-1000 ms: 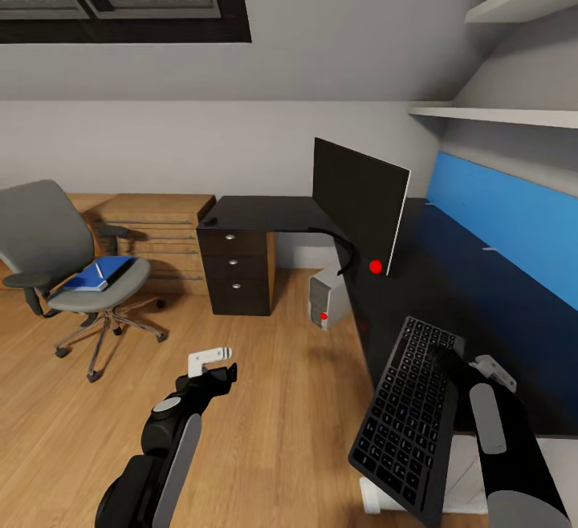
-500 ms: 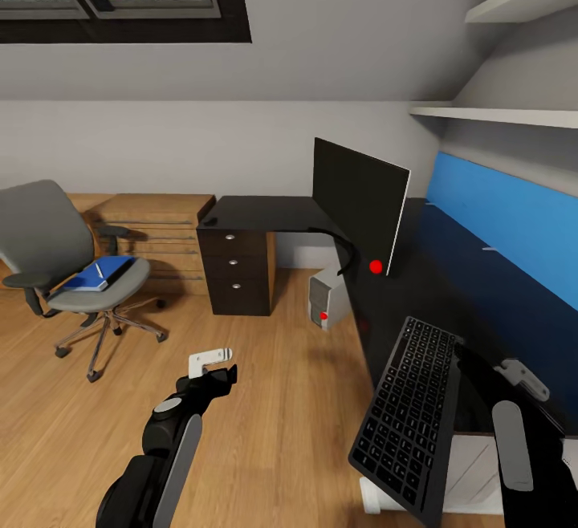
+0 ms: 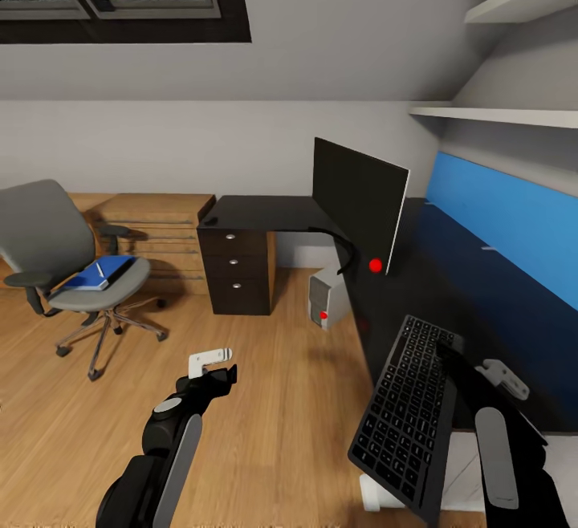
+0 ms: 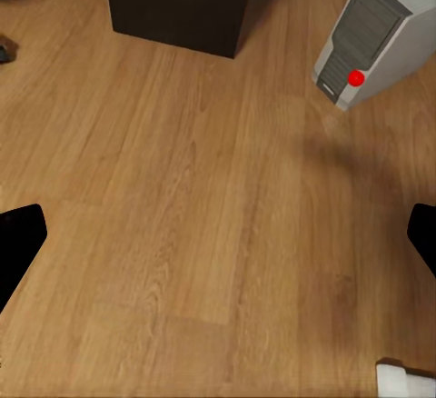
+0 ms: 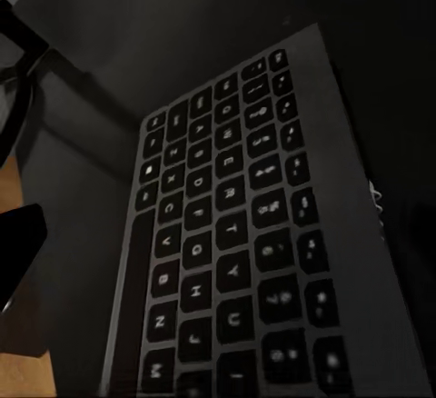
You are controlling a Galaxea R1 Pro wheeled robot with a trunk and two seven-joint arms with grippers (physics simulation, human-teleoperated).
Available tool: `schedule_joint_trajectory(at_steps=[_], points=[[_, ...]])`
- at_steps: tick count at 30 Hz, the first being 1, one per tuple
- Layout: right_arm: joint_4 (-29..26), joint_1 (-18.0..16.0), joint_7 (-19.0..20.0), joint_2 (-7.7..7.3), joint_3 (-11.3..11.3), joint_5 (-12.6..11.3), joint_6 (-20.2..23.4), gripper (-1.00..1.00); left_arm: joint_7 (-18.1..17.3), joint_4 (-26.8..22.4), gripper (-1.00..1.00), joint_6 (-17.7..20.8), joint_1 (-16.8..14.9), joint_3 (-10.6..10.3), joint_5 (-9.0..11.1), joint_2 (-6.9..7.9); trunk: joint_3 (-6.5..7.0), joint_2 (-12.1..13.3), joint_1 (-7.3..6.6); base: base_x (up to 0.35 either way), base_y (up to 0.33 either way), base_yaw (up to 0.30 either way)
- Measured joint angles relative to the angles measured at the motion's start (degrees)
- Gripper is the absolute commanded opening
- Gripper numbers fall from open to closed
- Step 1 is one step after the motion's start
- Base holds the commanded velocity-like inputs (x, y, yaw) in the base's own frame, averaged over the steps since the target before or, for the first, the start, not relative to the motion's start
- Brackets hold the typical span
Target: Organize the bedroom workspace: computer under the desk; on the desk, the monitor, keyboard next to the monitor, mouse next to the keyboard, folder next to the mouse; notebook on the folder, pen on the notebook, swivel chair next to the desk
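The keyboard (image 3: 408, 412) (image 5: 245, 253) lies slanted on the desk (image 3: 265, 211), its near end hanging past the desk's edge. My right gripper (image 3: 453, 361) hovers open at the keyboard's right edge; one dark finger (image 5: 18, 243) shows beside the keys. The monitor (image 3: 357, 203) stands on the desk, with the computer (image 3: 329, 297) (image 4: 372, 39) on the floor below. At the left, the swivel chair (image 3: 40, 227) carries the blue folder (image 3: 100, 273) with the white pen (image 3: 99, 269) on top; the notebook is too small to tell. The mouse is likely the small dark thing at the left corner of the desk's far end. My left gripper (image 3: 215, 359) (image 4: 218, 234) hangs open over bare floor.
A dark drawer unit (image 3: 237, 267) (image 4: 177, 3) holds up the desk's far end, beside a light wooden chest (image 3: 156, 227). A blue wall panel (image 3: 506, 223) and shelves (image 3: 498, 115) run along the right wall. A white object (image 3: 377, 496) sits below the keyboard.
My right gripper swung right, away from the keyboard, then came back left to its right edge. The keyboard and the left arm have stayed put.
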Motion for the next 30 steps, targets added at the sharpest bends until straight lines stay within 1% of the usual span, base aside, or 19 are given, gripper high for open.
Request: schedule_joint_trajectory(at_steps=[6, 18, 23, 30], points=[[0.35, 0.07, 0.00, 0.03, 0.01, -0.14, 0.00, 1.00, 0.00, 0.00, 1.00, 0.00, 0.00, 0.01, 0.04, 0.00, 0.00, 0.00, 0.02, -0.322, 0.006, 0.000], [1.16, 0.07, 0.15, 0.10, 0.27, -0.07, -0.60, 1.00, 0.00, 0.00, 1.00, 0.01, 0.00, -0.06, 0.06, 0.00, 0.00, 0.00, 0.02, -0.336, 0.112, 0.000], [1.36, 0.07, 0.22, 0.05, 1.78, -0.05, -0.74, 1.00, 0.00, 0.00, 1.00, 0.01, 0.00, -0.08, 0.06, 0.00, 0.00, 0.00, 0.02, -0.336, 0.118, 0.000], [1.41, 0.07, 0.19, 0.10, 2.81, -0.23, -0.36, 1.00, 0.00, 0.00, 1.00, 0.01, 0.00, -0.08, 0.06, -0.03, 0.00, 0.00, 0.02, -0.336, 0.118, 0.000]])
